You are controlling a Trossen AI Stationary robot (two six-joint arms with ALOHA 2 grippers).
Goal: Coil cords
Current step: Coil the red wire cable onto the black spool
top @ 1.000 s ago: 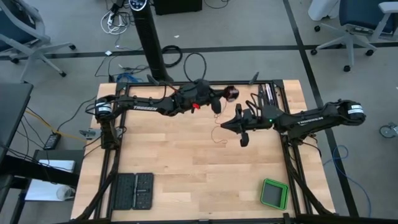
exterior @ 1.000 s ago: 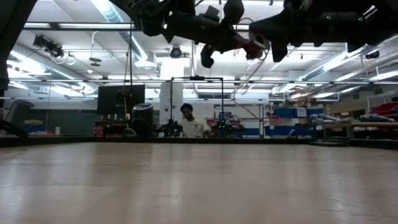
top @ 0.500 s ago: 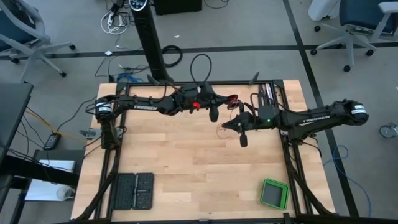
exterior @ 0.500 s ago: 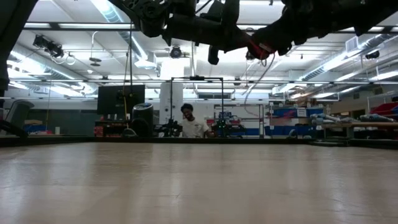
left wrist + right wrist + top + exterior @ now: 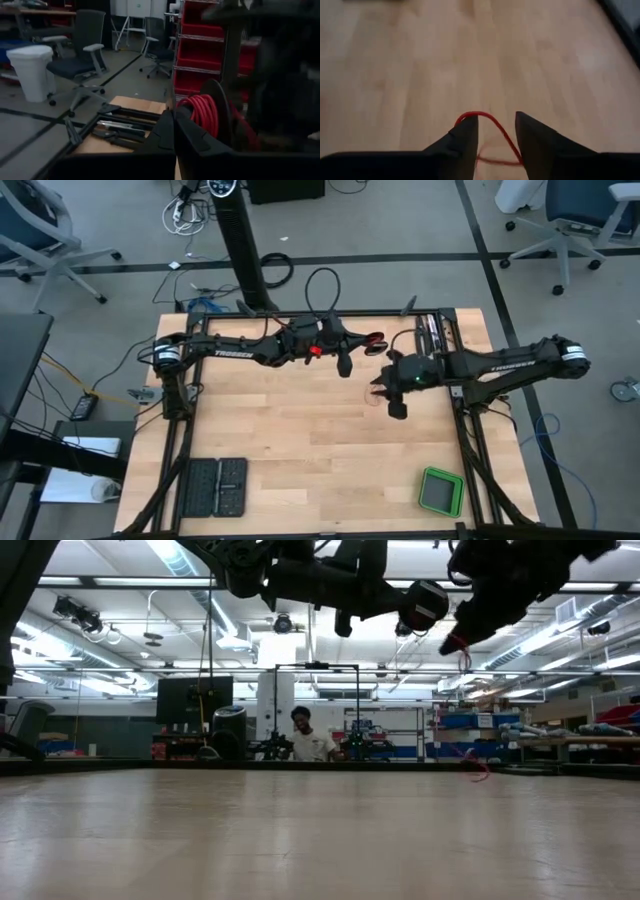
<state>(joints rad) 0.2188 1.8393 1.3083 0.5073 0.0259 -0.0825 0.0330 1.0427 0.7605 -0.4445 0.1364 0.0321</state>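
Observation:
A dark spool (image 5: 374, 342) wound with the red cord (image 5: 202, 112) hangs in the air over the table's far middle. My left gripper (image 5: 357, 342) points level toward the table's right edge and is shut on it. My right gripper (image 5: 382, 387) stands just on the near side of the spool, tipped down and open. A loop of the loose cord (image 5: 487, 120) arcs across the gap between its fingers. In the low view the thin cord (image 5: 468, 710) hangs slack from that gripper, and its lower end curls (image 5: 477, 770) near the tabletop. My left gripper holds the spool by a thin dark flange (image 5: 173, 102), which stands edge-on between its two shut fingers. The fingers come level from the table's left side. The spool is lifted clear of the table, its red coil beside the fingers. My right gripper has the cord loop across its open fingers, close against one fingertip (image 5: 465, 127); I cannot tell whether it touches.
A green box (image 5: 441, 492) sits at the table's near right. Two flat black pads (image 5: 213, 486) lie at the near left. Dark tools (image 5: 430, 330) lie along the far right edge. A person (image 5: 303, 735) is in the room behind the table.
My right gripper has opened, tipped its fingers down and drawn back a little toward the table's right edge. The cord, which ran between spool and right gripper, now hangs slack below that gripper. My left gripper has rolled at the wrist, turning the spool while staying in place.

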